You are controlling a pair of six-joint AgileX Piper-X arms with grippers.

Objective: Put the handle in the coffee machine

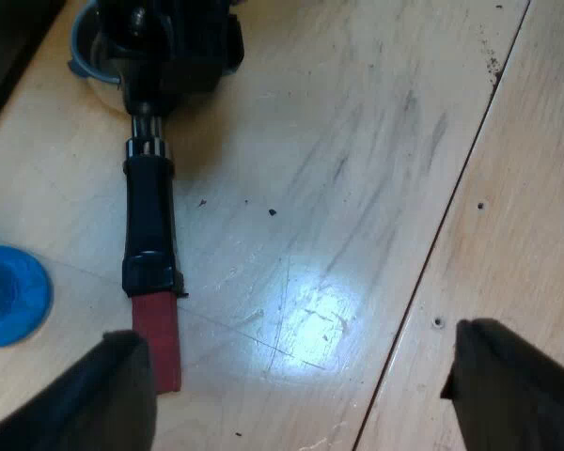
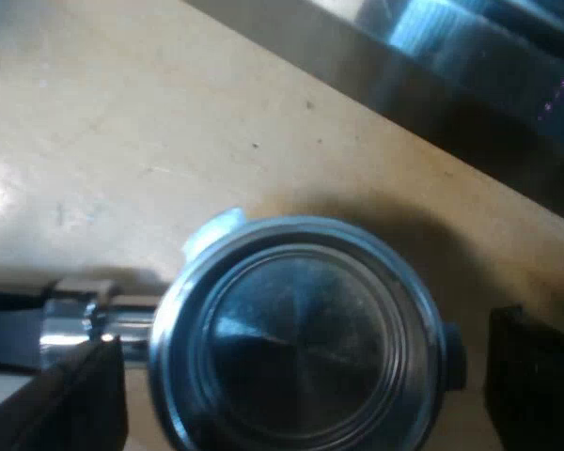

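Observation:
The metal holder lies flat on the wooden table. Its dark handle (image 1: 150, 211) ends in a red tip (image 1: 158, 338) that lies just beside one finger (image 1: 108, 399) of my left gripper (image 1: 310, 399). That gripper hovers open above the table with nothing between its fingers. Seen from the left wrist, the right arm's gripper (image 1: 174, 47) sits over the holder's basket end. From the right wrist, the round metal basket (image 2: 301, 348) faces up, and my right gripper (image 2: 301, 385) straddles it, open, with a small gap at each finger.
A blue tamper (image 1: 9, 293) stands on the table beside the holder's handle. The shiny metal edge of the espresso machine (image 2: 451, 66) runs past the basket. A seam (image 1: 442, 235) between the wooden table boards runs near my left gripper.

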